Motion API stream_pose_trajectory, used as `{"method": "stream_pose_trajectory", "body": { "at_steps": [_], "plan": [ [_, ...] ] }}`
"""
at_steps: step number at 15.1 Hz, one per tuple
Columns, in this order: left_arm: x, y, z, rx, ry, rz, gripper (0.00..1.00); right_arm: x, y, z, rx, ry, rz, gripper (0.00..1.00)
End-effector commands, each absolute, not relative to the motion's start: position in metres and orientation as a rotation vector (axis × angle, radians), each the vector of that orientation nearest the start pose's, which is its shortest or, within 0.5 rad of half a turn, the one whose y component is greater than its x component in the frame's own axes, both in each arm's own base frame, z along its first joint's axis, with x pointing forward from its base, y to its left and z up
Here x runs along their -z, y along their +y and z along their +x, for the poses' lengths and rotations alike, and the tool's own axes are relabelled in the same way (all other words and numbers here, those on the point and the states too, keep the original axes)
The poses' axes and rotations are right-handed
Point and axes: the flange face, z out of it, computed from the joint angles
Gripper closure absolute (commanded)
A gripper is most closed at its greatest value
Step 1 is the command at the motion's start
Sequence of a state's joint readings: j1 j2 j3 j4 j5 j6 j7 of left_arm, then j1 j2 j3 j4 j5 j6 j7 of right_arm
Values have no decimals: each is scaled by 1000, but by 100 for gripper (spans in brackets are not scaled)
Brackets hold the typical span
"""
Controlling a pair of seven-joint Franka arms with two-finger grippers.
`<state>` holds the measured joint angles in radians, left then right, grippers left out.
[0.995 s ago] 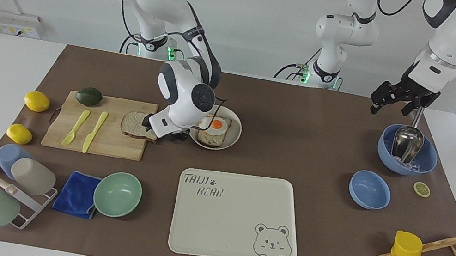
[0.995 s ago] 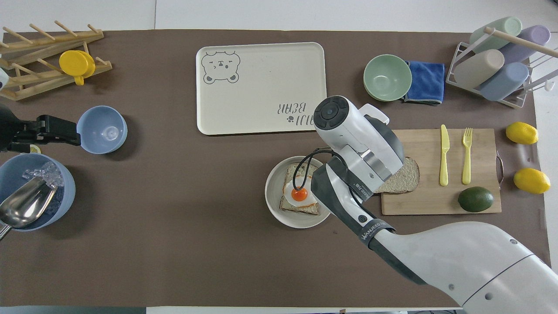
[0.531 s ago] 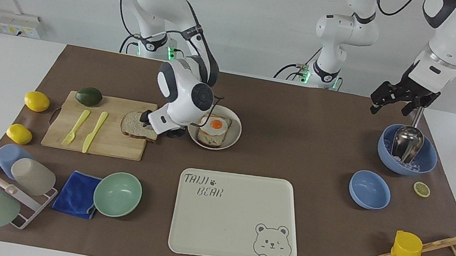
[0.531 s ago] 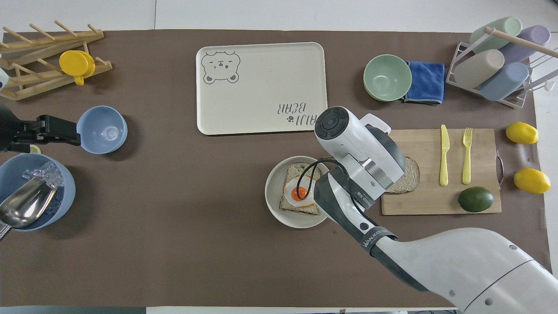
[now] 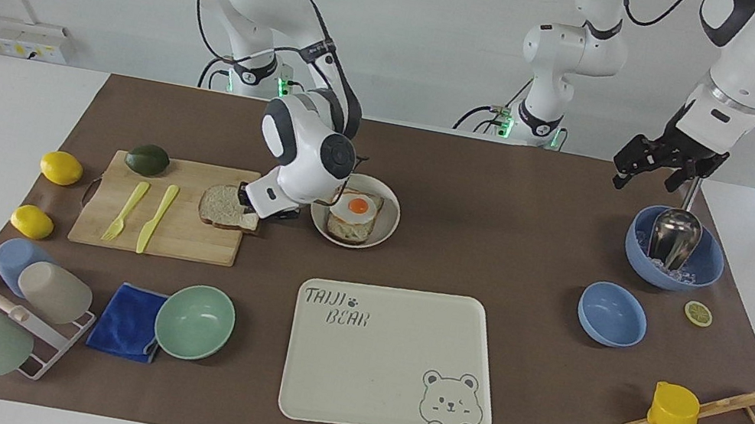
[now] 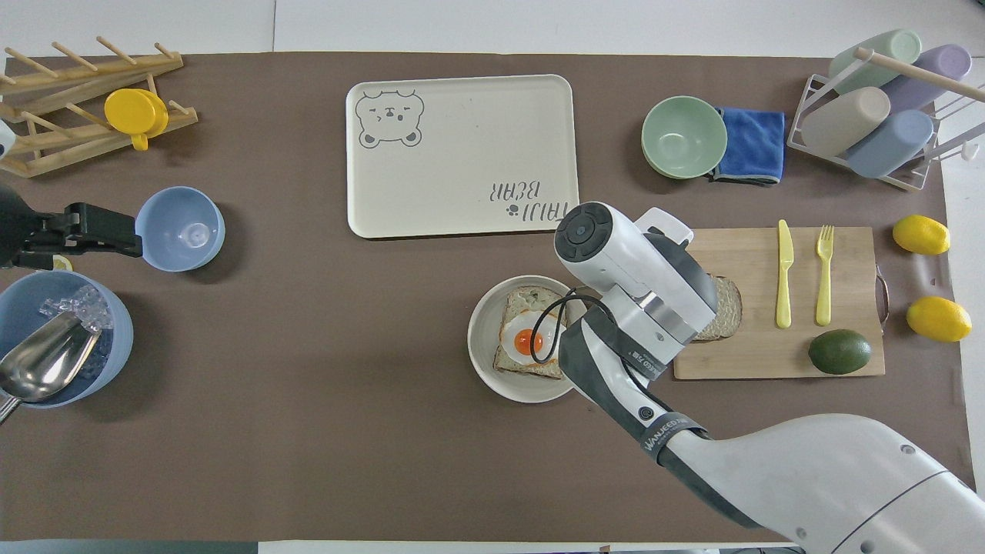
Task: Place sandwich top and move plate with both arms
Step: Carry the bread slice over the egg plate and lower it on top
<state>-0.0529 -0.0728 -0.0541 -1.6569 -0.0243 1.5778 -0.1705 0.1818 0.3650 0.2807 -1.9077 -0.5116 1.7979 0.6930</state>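
So the whole thing hinges on the bread and the plate sitting side by side. The bread lies flat on the board, at the board end closest to the plate, and it's about as far from the robots as the plate. The plate sits just off that end of the board, toward the left arm's end of the surface, with the egg toast on it.

The right tool is down at the bread's plate-side edge, wrist tilted over it. I can't tell if it's actually pinching the slice or just touching it, since the wrist hides the tips in both views. The slice is close to square, with its domed edge pointing away from the plate, so my guess is a short sideways carry toward the left arm's end drops it straight on the egg.

The left tool is well away, waiting up over the scoop bowl, and it's wide open. So the right arm is obviously the one for this.

Room looks fine: bare surface round the plate, and the tray lies farther from the robots. The main risk I see is the slice landing skewed on the yolk.
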Motion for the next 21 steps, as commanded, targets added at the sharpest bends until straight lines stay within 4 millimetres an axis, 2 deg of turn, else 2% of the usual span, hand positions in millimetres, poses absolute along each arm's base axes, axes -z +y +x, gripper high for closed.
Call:
{"method": "stream_pose_trajectory", "body": {
  "at_steps": [1, 4, 6, 8, 11, 12, 15, 18, 21],
  "plan": [
    [-625, -57, 524, -25, -95, -3163, 0, -315, 221, 545, 214, -9, 2576, 100],
    [-624, -57, 524, -27, -95, -3163, 0, -343, 274, 543, 219, 64, 2598, 100],
    [-624, -57, 523, -36, -95, -3162, 0, -376, 308, 553, 286, 21, 2663, 100],
    [-624, -57, 522, -46, -100, -3161, 0, -400, 344, 548, 285, 58, 2663, 100],
    [-624, -57, 522, -49, -100, -3161, 0, -396, 411, 502, 229, 228, 2670, 100],
    [-623, -56, 522, -51, -104, -3160, 0, -395, 420, 495, 218, 243, 2670, 100],
    [-624, -55, 522, -49, -105, -3161, 0, -389, 429, 490, 196, 217, 2713, 100],
    [-618, -41, 518, -67, -151, -3157, 0, -362, 425, 479, 194, 241, 2712, 100],
    [-619, -40, 519, -58, -156, -3157, 0, -359, 421, 477, 189, 241, 2706, 100]
  ]
}}
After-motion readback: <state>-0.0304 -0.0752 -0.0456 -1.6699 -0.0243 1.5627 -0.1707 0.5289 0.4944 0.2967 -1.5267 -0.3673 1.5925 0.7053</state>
